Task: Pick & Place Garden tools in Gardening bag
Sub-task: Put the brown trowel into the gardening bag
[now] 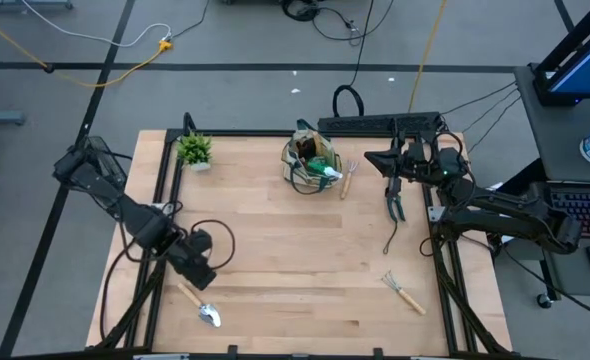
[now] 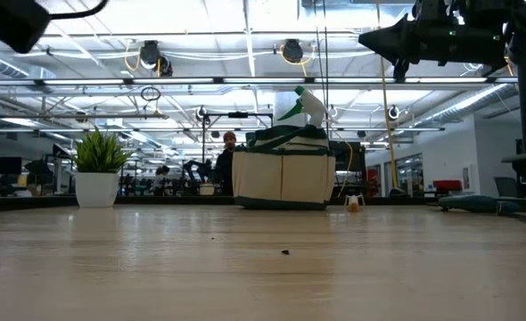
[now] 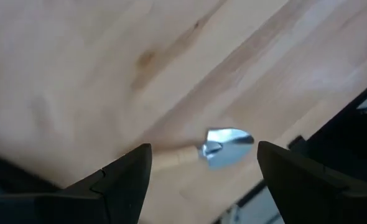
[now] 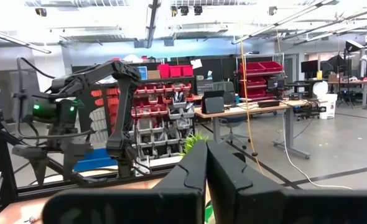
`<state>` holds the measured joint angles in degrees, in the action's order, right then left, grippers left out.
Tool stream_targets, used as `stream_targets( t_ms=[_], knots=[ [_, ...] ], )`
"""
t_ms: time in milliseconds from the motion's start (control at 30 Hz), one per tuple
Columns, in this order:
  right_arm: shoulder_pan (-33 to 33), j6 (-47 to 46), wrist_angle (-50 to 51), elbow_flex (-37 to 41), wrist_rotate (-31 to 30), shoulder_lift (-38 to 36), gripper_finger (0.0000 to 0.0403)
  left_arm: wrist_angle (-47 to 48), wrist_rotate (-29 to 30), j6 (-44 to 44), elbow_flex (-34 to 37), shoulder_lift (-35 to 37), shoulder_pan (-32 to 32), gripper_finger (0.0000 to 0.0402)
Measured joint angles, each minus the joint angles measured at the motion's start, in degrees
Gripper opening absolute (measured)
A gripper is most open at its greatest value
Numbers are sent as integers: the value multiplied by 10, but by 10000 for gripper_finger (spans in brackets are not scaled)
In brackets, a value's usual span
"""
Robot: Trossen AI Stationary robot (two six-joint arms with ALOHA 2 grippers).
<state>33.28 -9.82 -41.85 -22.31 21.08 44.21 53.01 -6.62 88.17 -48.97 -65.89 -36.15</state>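
Note:
A wooden-handled silver trowel (image 1: 201, 306) lies flat near the table's front left. My left gripper (image 1: 201, 278) hovers open just above it, pointing steeply down. In the left wrist view the trowel (image 3: 224, 147) shows between the spread fingers, untouched. The beige gardening bag (image 1: 312, 165) stands at the far middle with a green spray bottle (image 2: 300, 105) sticking out of it. A fork (image 1: 351, 179) lies beside the bag, black pruning shears (image 1: 395, 204) right of it, and a hand rake (image 1: 404, 292) at the near right. My right gripper (image 1: 371, 157) is shut, raised near the far right.
A small potted plant (image 1: 194, 150) stands at the far left corner. Black frame rails (image 1: 161, 200) edge the table, and a loose cable (image 1: 213, 240) loops beside my left arm. Bare wood (image 1: 295, 250) spans the middle. A person (image 2: 230, 147) shows in the room beyond.

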Motion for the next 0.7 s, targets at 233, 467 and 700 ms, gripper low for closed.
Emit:
stream_targets(
  t_ms=[233,467,700],
  knots=[
    [0,0,0,0,0,0,0,-13,-24,156,0,0,-55,296],
    [0,0,0,0,0,0,0,-47,37,241,0,0,-112,296],
    [0,0,0,0,0,0,0,-49,70,325,0,-1,-150,296]
  ],
)
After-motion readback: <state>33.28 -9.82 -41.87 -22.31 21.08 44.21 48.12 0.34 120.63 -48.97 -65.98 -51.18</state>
